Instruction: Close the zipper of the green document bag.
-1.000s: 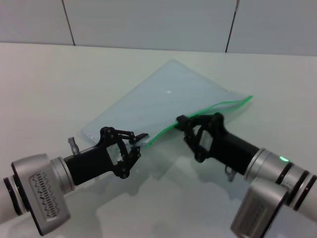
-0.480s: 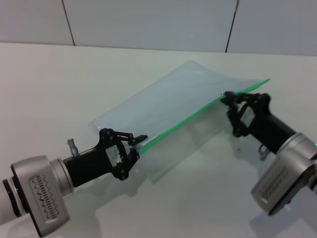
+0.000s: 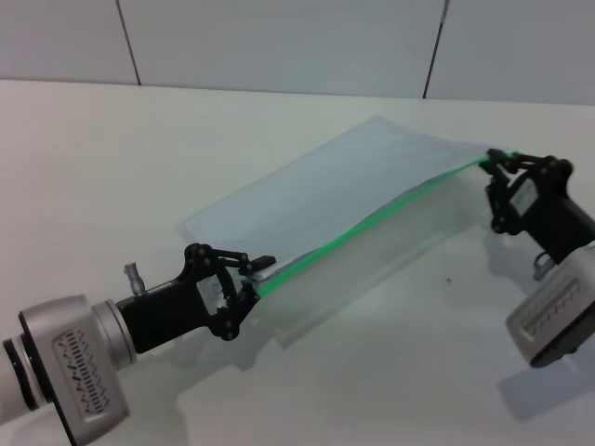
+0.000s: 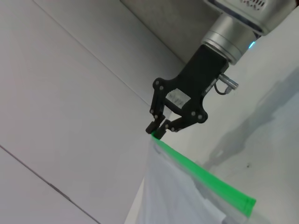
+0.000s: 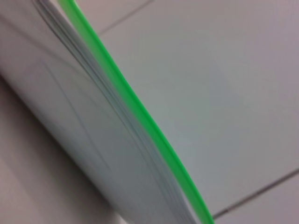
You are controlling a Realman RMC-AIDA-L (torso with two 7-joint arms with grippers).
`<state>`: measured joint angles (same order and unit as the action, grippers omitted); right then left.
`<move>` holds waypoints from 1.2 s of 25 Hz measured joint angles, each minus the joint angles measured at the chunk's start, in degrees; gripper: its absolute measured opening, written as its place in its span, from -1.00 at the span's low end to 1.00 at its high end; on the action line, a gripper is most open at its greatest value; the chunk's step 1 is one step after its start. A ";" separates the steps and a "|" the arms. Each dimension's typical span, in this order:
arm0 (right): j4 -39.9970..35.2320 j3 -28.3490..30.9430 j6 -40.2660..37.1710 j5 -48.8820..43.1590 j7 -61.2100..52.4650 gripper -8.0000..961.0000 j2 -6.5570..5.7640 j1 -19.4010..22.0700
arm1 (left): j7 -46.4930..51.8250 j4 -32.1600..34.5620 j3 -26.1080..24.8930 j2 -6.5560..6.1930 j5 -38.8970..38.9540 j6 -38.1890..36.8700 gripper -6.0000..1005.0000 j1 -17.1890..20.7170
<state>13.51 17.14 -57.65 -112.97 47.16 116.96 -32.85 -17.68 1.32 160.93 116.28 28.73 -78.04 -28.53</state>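
The green document bag (image 3: 325,200) is a pale translucent pouch, held up off the white table between my two grippers. Its zipper (image 3: 372,223) is a bright green strip that runs straight and taut along the near long edge. My left gripper (image 3: 253,269) is shut on the bag's near corner, at the strip's near end. At the strip's far right end my right gripper (image 3: 499,163) is shut. The left wrist view shows the right gripper (image 4: 156,130) pinching the tip of the zipper (image 4: 201,170). The slider itself is hidden. In the right wrist view the zipper (image 5: 135,105) and the bag (image 5: 70,107) appear.
The white table (image 3: 112,158) stretches bare to the left and in front of the bag. A tiled wall (image 3: 279,37) closes off the back edge.
My right gripper has travelled along the green strip from near its middle to its far right end. The strip went from wavy to straight. The left gripper stayed put.
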 joint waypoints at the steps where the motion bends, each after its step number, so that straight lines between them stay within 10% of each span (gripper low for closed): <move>1: -0.56 0.00 0.00 1.52 0.00 -0.72 -0.05 0.07 | -0.13 0.00 0.00 0.00 0.00 0.00 -0.88 0.00; 14: -0.48 -0.01 -1.24 7.76 -0.29 -0.68 0.22 0.47 | -3.47 0.08 -1.54 0.06 3.11 -0.08 -0.87 0.15; 21: 2.90 -0.05 -15.57 16.02 -5.32 -0.66 0.13 4.43 | -1.92 0.09 -9.16 0.00 15.02 -6.19 -0.61 2.42; 30: 2.07 0.10 -28.52 20.89 -31.13 0.21 -0.08 8.18 | 11.71 -0.16 -20.17 -0.08 30.53 -13.04 0.00 4.42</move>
<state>15.58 17.24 -86.17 -92.08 16.03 116.88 -24.66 -5.97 1.16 140.75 116.20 59.26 -91.08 -24.11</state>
